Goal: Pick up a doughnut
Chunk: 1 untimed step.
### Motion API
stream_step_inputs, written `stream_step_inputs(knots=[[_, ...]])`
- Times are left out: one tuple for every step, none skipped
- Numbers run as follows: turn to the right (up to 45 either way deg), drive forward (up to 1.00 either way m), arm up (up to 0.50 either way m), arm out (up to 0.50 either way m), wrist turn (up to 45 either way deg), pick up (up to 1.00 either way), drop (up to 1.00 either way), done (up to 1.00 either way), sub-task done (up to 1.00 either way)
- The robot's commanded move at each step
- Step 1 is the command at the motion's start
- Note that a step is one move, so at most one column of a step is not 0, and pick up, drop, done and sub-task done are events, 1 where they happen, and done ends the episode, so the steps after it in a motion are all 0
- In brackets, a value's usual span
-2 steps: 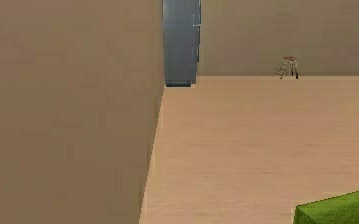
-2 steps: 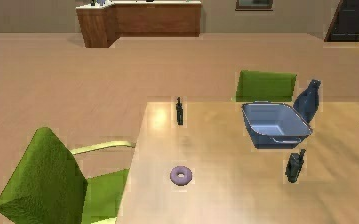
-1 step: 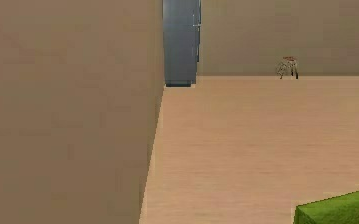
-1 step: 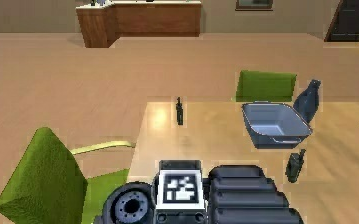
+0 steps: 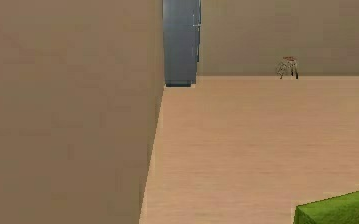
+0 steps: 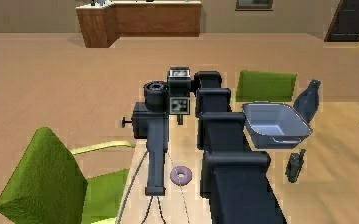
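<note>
A small pink-purple ring, the doughnut (image 6: 180, 176), lies on the light wooden table (image 6: 187, 205) in the arm side view. The dark arm (image 6: 227, 150) rises from the bottom edge over the table, with two white marked squares (image 6: 177, 88) at its far end. Left of them sits the gripper's dark body, and its thin fingers (image 6: 153, 170) run down toward the picture's bottom. The gripper (image 6: 157, 192) ends close beside the doughnut. I cannot tell whether it holds anything.
On the table right of the arm stand a grey square bowl (image 6: 277, 122), a dark bottle (image 6: 307, 100) and a small dark object (image 6: 295, 165). Green chairs (image 6: 47, 180) (image 6: 265, 85) flank the table. A beige wall (image 5: 67, 110), a grey-blue fridge (image 5: 182, 40) and a stool (image 5: 288, 67) lie ahead.
</note>
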Motion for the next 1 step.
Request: stream_step_inputs(knots=[[0.0,0.0,0.0,0.0,45.0,0.0,0.0,0.0,0.0]])
